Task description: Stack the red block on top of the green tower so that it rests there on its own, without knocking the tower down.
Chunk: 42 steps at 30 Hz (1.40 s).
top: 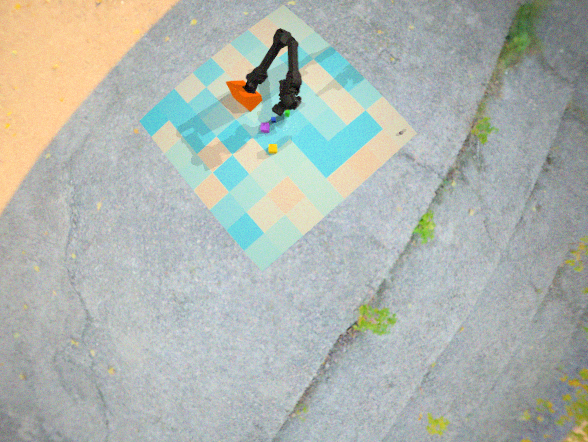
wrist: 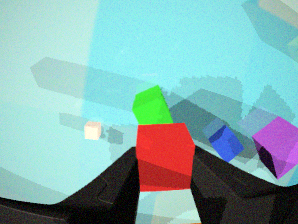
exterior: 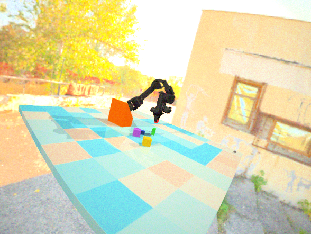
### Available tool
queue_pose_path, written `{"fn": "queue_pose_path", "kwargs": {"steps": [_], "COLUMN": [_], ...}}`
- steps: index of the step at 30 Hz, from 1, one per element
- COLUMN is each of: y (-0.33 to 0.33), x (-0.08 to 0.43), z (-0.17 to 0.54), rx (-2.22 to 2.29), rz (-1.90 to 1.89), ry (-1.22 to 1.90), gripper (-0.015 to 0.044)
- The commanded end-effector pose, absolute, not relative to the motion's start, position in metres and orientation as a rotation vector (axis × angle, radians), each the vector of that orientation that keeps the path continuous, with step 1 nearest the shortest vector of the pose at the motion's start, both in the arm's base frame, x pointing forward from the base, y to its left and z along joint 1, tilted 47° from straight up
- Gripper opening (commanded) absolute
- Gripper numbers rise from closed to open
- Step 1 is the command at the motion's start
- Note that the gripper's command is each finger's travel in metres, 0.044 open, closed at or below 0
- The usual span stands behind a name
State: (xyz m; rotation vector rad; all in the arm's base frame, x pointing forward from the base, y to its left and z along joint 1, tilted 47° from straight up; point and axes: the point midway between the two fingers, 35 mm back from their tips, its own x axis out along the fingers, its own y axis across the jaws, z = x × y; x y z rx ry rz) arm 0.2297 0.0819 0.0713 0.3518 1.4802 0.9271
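The red block [wrist: 164, 156] is being grasped by the gripper [wrist: 164, 192], with one dark finger [wrist: 113, 192] pressing each of its side faces. In the wrist view the block is being held at the centre of the frame, and the green tower [wrist: 152, 106] is showing just beyond it at 12 o'clock, its lower part hidden behind the block's top edge. Whether the block is touching the tower cannot be told from that view.

In the exterior view the gripper [exterior: 156, 119] is being held in the air above the desk [exterior: 111, 169], pointing downward, with a sliver of the red block [exterior: 156, 121] showing at its tip. The green tower [exterior: 153, 131] is standing upright on the desk below the gripper at about 7 o'clock, clearly apart from it.

A blue block [wrist: 226, 143] is lying at 3 o'clock from the red block in the wrist view, and a purple block [wrist: 278, 144] is lying further out in the same direction. In the exterior view the purple block [exterior: 136, 132] and the blue block [exterior: 142, 132] are sitting side by side at 9 o'clock from the tower, and a yellow block [exterior: 147, 141] is sitting at 7 o'clock from it.

The arm's orange base [exterior: 120, 113] is standing at the far side of the desk.
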Motion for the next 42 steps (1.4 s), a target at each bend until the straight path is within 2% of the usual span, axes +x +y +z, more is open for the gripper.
{"fn": "queue_pose_path", "kwargs": {"steps": [1,12,42], "y": [0.092,0.114,0.114], "x": [0.226,0.221,0.221], "z": [0.063,0.042,0.042], "rx": [0.361,0.361,0.362], "rz": [0.931,0.932,0.932], "ry": [1.482,1.481,1.481], "gripper": [0.0,0.0,0.0]}}
